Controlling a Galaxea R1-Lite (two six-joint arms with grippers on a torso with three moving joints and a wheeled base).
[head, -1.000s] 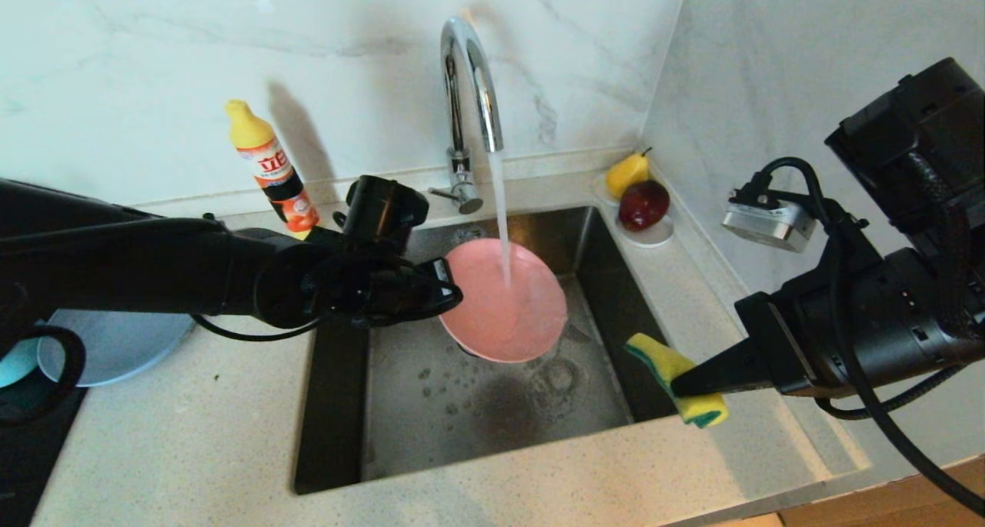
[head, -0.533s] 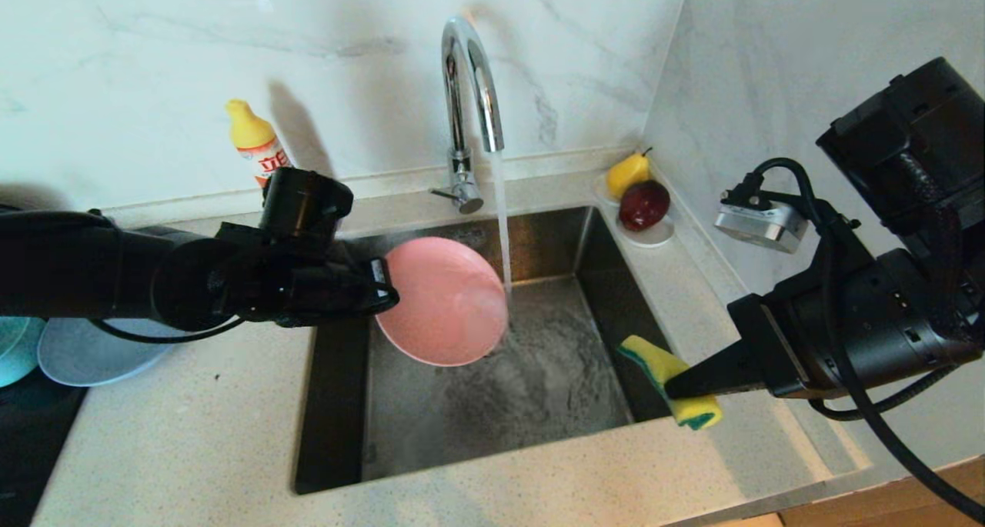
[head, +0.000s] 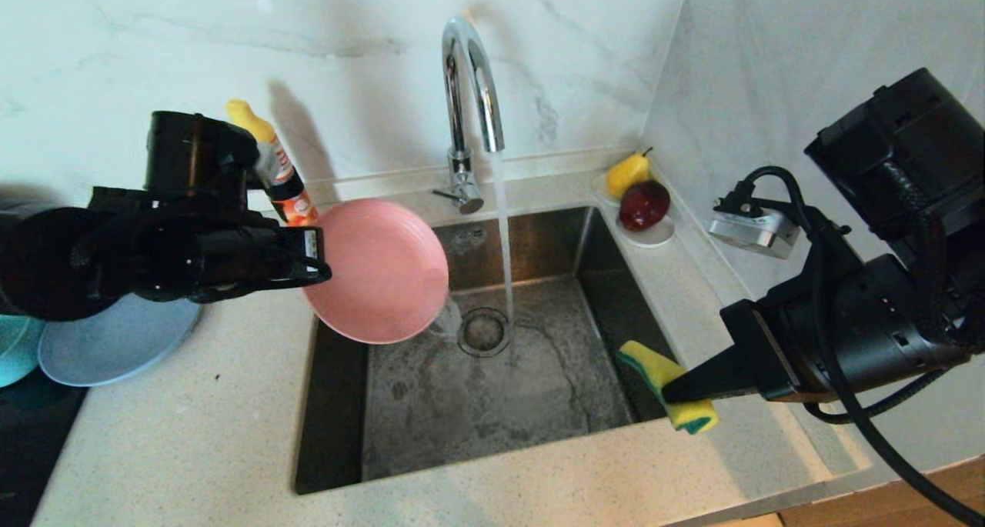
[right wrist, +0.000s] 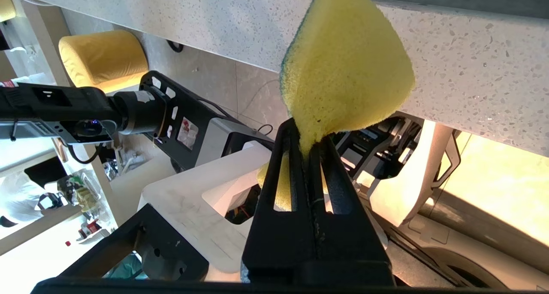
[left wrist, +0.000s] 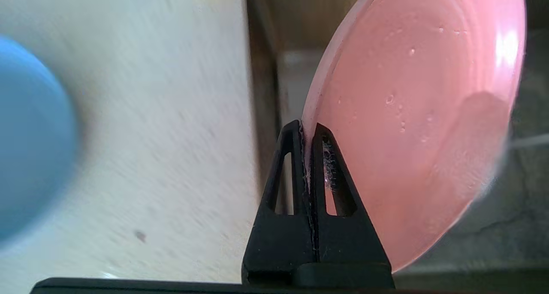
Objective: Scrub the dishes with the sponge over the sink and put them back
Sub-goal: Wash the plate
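My left gripper [head: 317, 261] is shut on the rim of the wet pink plate [head: 379, 271], holding it tilted above the sink's left edge; the wrist view shows its fingers [left wrist: 319, 156] pinching the pink plate [left wrist: 411, 113]. At the front right corner of the sink [head: 500, 388], my right gripper [head: 671, 392] is shut on the yellow and green sponge [head: 668, 385], also clear in the wrist view as the sponge [right wrist: 343, 66]. A grey-blue plate [head: 115, 342] and part of a teal bowl [head: 14, 348] lie on the counter at the left.
Water runs from the chrome faucet [head: 469, 88] into the basin near the drain [head: 483, 331]. A soap bottle [head: 277, 169] stands behind the left arm. A white saucer [head: 654, 237] at the back right holds a pear [head: 627, 173] and a red fruit [head: 643, 204]. A black stovetop [head: 23, 442] lies at the far left.
My left gripper has carried the pink plate out from under the water stream, up and to the left towards the counter. The right gripper with the sponge has stayed put.
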